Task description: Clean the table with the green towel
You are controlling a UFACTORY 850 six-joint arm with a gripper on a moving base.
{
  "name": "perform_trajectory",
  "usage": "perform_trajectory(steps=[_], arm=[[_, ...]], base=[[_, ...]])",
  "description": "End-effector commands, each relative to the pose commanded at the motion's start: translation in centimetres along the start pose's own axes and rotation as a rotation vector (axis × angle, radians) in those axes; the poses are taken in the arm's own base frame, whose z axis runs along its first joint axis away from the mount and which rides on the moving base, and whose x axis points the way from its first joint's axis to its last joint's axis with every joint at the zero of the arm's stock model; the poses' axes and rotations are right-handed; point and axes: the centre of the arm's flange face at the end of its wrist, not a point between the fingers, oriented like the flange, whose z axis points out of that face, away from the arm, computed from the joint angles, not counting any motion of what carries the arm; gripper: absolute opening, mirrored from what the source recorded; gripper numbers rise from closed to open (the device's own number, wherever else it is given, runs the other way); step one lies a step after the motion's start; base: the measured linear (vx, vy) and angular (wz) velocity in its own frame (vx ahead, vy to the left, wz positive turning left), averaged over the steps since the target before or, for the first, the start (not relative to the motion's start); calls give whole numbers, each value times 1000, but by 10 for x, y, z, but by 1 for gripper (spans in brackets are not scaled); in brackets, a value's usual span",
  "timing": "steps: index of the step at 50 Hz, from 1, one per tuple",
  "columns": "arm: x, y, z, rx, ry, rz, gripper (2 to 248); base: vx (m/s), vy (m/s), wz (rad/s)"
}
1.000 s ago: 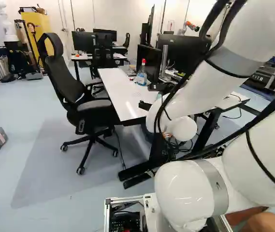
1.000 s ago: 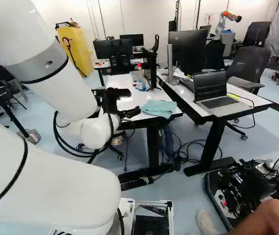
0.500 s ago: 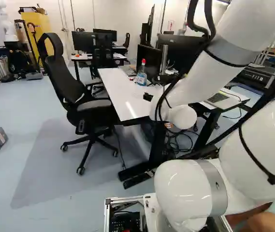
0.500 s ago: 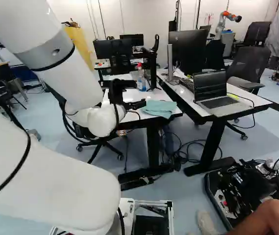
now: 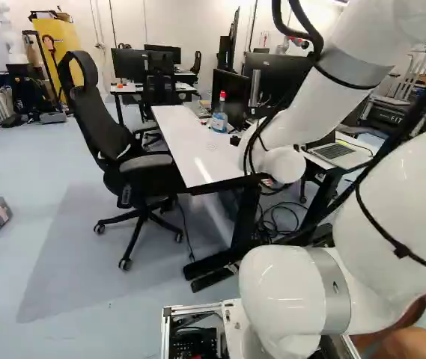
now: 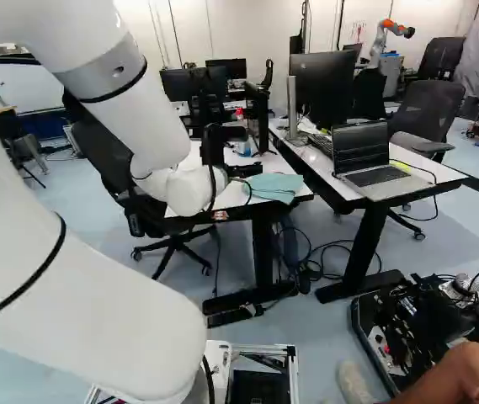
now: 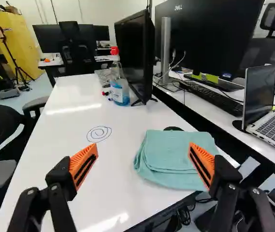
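Arm (image 6: 138, 118) swung rightward in the right base view, bringing gripper (image 6: 246, 170) closer to the towel. Fingers (image 7: 83, 166) spread wide, released. Green towel (image 7: 173, 157) folded on white table (image 7: 74, 145), ahead of gripper, near table edge. Blue spiral mark (image 7: 99, 134) beside towel; spray bottle (image 7: 120, 89) farther along, by black monitor (image 7: 133, 55).
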Motion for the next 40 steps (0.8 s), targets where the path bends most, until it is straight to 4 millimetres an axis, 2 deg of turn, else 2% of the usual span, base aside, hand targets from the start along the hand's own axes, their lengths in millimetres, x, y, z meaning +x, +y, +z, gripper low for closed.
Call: perform_trajectory(steps=[40], arm=[[19, 45, 63, -101, -9, 27, 247]], base=[[0, 0, 0]])
